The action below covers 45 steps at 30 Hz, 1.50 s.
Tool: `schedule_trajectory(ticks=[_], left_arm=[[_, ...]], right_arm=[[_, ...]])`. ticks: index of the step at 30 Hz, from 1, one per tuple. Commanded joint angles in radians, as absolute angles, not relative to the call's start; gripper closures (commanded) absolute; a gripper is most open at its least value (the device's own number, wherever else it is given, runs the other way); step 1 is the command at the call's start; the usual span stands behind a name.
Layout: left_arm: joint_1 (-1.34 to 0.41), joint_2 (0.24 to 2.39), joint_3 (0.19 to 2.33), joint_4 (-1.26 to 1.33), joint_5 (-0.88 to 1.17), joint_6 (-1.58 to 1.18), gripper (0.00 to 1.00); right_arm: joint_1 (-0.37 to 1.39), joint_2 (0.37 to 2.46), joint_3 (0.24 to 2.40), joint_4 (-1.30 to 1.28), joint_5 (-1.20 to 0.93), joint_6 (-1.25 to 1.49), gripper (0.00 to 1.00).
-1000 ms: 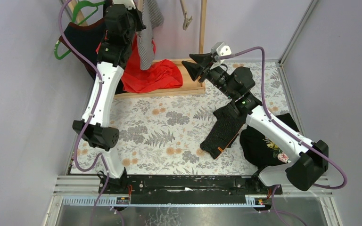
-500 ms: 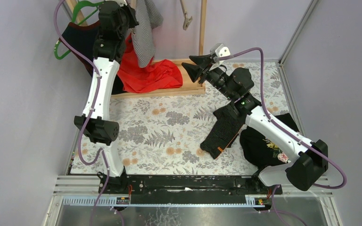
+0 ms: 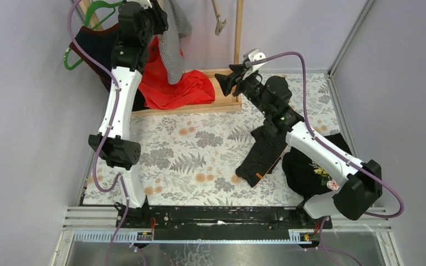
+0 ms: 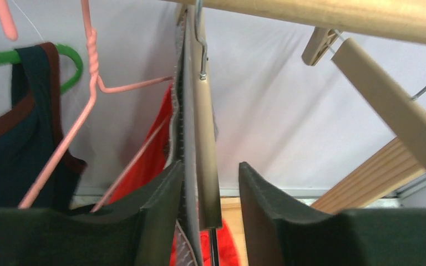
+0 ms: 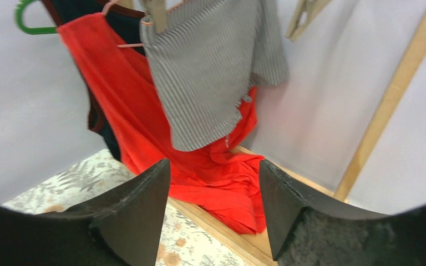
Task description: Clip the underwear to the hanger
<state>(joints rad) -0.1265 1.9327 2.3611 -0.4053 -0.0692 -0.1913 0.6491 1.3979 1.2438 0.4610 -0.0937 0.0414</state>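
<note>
The grey striped underwear (image 3: 173, 33) hangs from a wooden clip hanger (image 4: 205, 160) on the rack rail at the back left. My left gripper (image 3: 156, 19) is raised to it. In the left wrist view the gripper (image 4: 211, 191) is open, with the hanger's clip end and the fabric edge (image 4: 185, 138) between the jaws. The left finger touches the fabric and a gap stays on the right. My right gripper (image 3: 227, 78) is open and empty above the rack base, facing the underwear (image 5: 211, 83).
A red garment (image 3: 177, 88) drapes onto the wooden rack base (image 3: 224, 103). A dark top (image 3: 97, 47) hangs on a green hanger (image 3: 97, 8) beside a pink wire hanger (image 4: 89, 83). Another wooden clip hanger (image 3: 218, 19) hangs by the post (image 3: 238, 27). Black garments (image 3: 260, 152) lie on the right of the table.
My left gripper shifted left, then back a little right at the hanger, and the underwear swung with it. My right gripper moved slightly left and back toward the rack.
</note>
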Motion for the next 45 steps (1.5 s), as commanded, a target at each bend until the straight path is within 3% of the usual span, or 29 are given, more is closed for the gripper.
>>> schedule_trajectory(ticks=[1, 5, 10, 20, 28, 33, 43, 45], left_arm=[[-0.117, 1.881, 2.34, -0.394, -0.063, -0.221, 0.45], [-0.119, 1.806, 2.267, -0.385, -0.095, -0.242, 0.24], [-0.119, 1.716, 2.207, -0.383, -0.114, -0.267, 0.09], [-0.119, 1.521, 2.063, -0.385, -0.079, -0.353, 0.04], [-0.142, 1.364, 1.84, -0.319, 0.041, -0.471, 0.05], [-0.178, 1.257, 1.622, -0.22, 0.059, -0.516, 0.05], [-0.237, 1.177, 1.395, -0.143, 0.07, -0.557, 0.05], [-0.256, 1.189, 1.39, -0.14, 0.076, -0.556, 0.05]], right_arm=[[0.654, 1.411, 1.302, 0.479, 0.072, 0.024, 0.3], [0.604, 1.466, 1.372, 0.437, 0.115, 0.038, 0.25], [0.505, 1.575, 1.436, 0.439, 0.064, 0.083, 0.23], [0.399, 1.898, 1.668, 0.513, -0.103, 0.157, 0.22], [0.397, 2.125, 1.902, 0.507, -0.069, 0.157, 0.25], [0.398, 2.22, 2.019, 0.484, -0.043, 0.142, 0.4], [0.423, 2.181, 1.939, 0.516, -0.044, 0.13, 0.95], [0.443, 2.158, 1.918, 0.515, -0.018, 0.109, 1.0]])
